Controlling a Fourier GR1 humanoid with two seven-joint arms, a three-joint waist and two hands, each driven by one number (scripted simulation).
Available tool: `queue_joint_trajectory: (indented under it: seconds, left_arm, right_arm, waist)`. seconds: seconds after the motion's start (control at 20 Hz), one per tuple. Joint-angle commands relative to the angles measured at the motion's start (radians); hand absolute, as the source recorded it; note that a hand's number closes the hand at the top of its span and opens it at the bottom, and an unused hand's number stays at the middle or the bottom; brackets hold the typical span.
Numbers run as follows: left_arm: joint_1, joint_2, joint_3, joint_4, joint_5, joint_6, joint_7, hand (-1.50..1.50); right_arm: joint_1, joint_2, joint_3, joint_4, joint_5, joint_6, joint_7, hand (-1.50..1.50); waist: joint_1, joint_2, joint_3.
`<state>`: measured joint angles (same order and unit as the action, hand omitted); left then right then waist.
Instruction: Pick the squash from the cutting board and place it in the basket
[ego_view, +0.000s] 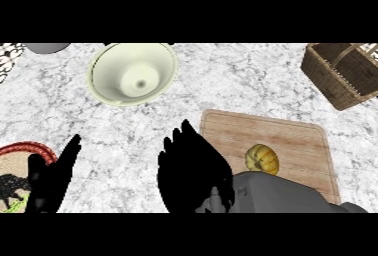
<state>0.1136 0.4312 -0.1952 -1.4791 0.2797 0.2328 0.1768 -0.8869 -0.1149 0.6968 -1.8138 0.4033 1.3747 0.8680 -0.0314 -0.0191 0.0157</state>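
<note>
Marble counter (221, 80), wooden cutting board (295, 145), ribbed yellow squash (262, 158)

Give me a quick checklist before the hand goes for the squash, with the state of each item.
1. Squash on the cutting board: ok.
2. Squash visible and not covered: ok.
3. Right hand open, holding nothing: ok.
4. Right hand over the squash: not ok, it sits left of it, off the board.
5. Basket in view at upper right: ok.
6. Left hand resting open at lower left: ok.
</note>
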Motion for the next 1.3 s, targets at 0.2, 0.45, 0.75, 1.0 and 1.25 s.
queue_joint_trajectory:
  seconds: [0.2, 0.45, 0.75, 1.0, 1.25]
  left_arm:
    - [-0.004, -0.031, -0.027, 0.045, 0.014, -0.041, 0.075, 0.0]
    - [0.002, -0.067, -0.032, 0.097, -0.001, -0.054, 0.028, 0.0]
    - [0.006, -0.063, -0.001, 0.126, -0.006, -0.076, -0.008, 0.0]
    - [-0.01, -0.06, 0.006, 0.111, -0.013, -0.08, 0.029, 0.0]
    - [-0.003, -0.07, 0.011, 0.092, 0.002, -0.096, 0.052, 0.0]
  right_arm:
    - [0.146, -0.103, 0.097, -0.125, 0.058, 0.05, 0.042, -1.5]
    - [0.153, -0.154, 0.076, -0.113, 0.063, 0.055, 0.018, -1.5]
    - [0.221, -0.256, 0.138, -0.179, 0.108, -0.024, -0.024, -1.5]
    - [0.217, -0.321, 0.145, -0.203, 0.131, -0.074, -0.08, -1.5]
    - [0.226, -0.311, 0.194, -0.172, 0.185, -0.149, -0.109, -1.5]
  waist:
    - [0.02, 0.018, -0.015]
    - [0.025, 0.02, -0.016]
    - [0.033, 0.024, -0.015]
    - [0.039, 0.026, -0.014]
    - [0.043, 0.025, -0.015]
